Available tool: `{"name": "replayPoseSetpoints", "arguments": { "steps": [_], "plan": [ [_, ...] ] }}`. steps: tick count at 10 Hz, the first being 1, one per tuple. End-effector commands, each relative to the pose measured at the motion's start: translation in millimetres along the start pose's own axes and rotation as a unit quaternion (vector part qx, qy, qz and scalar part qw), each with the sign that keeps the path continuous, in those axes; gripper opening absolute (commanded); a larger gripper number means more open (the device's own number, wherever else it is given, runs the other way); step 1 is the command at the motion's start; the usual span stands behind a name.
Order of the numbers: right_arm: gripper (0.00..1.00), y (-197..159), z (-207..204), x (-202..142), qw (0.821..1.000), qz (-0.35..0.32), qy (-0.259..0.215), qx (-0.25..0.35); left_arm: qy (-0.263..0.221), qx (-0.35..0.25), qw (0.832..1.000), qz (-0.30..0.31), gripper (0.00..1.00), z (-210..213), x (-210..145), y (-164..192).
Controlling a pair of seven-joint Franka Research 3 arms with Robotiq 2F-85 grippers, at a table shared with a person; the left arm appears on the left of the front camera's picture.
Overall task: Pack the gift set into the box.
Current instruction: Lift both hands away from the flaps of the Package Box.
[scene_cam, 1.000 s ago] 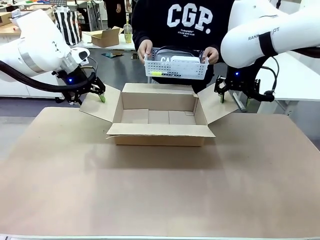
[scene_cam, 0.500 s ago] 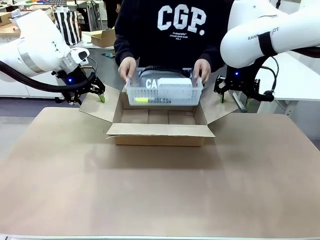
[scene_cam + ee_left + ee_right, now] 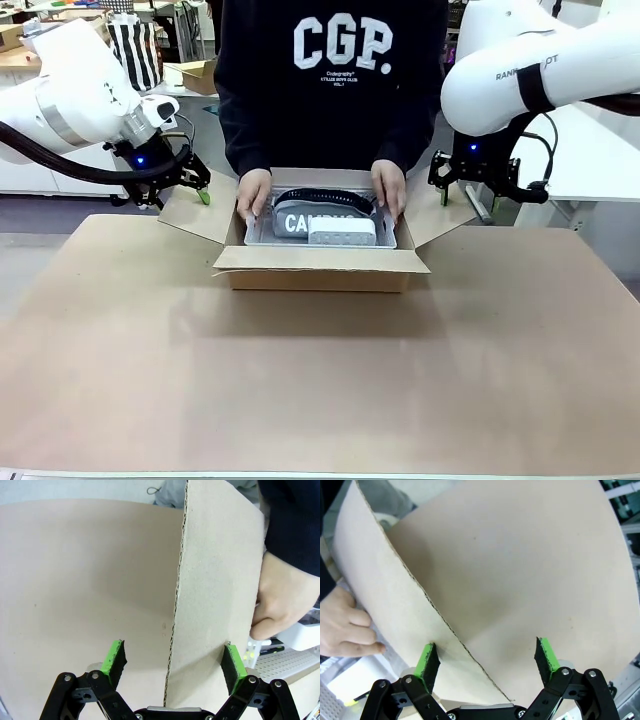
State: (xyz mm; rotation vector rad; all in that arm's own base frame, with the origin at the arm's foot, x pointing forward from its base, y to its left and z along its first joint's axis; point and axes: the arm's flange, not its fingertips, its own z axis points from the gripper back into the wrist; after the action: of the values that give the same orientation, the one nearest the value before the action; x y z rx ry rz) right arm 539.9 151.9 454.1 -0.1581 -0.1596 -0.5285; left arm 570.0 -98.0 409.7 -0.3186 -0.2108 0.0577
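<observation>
The box (image 3: 320,271) stands open at the table's middle, its side flaps spread outward. A person's hands (image 3: 254,193) hold the gift set (image 3: 326,225), a white basket with a grey lettered pouch and a white case, low inside the box. My left gripper (image 3: 185,192) is open and straddles the left flap (image 3: 215,575), whose edge runs between the green pads (image 3: 114,658). My right gripper (image 3: 470,198) is open too, straddling the right flap (image 3: 390,595). In the left wrist view, the left gripper (image 3: 174,661) has the basket (image 3: 295,655) and a hand (image 3: 282,600) beyond it. In the right wrist view, the right gripper (image 3: 486,657) has a hand (image 3: 345,625) beyond the flap.
A brown mat (image 3: 320,380) covers the table in front of the box. Behind the person are a small open carton (image 3: 205,72) and a striped bag (image 3: 135,50). A white table (image 3: 590,160) stands to the right.
The person has leaned in and lowered the basket from chest height down into the box. Both grippers have stayed at the side flaps.
</observation>
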Motion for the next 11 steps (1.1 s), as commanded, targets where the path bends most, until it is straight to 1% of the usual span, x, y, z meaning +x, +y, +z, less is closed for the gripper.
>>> {"name": "replayPoseSetpoints", "arguments": {
  "steps": [1, 11],
  "plan": [
    [1.0, 1.7, 3.7, 0.9, 1.0, 0.0, -0.006, -0.009, 0.0, 0.007, 1.0, 0.006, 1.0, 2.1, -0.1, -0.3],
    [1.0, 1.7, 3.7, 0.9, 1.0, 0.0, -0.006, -0.009, 0.0, 0.007, 1.0, 0.006, 1.0, 2.1, -0.1, -0.3]
  ]
}}
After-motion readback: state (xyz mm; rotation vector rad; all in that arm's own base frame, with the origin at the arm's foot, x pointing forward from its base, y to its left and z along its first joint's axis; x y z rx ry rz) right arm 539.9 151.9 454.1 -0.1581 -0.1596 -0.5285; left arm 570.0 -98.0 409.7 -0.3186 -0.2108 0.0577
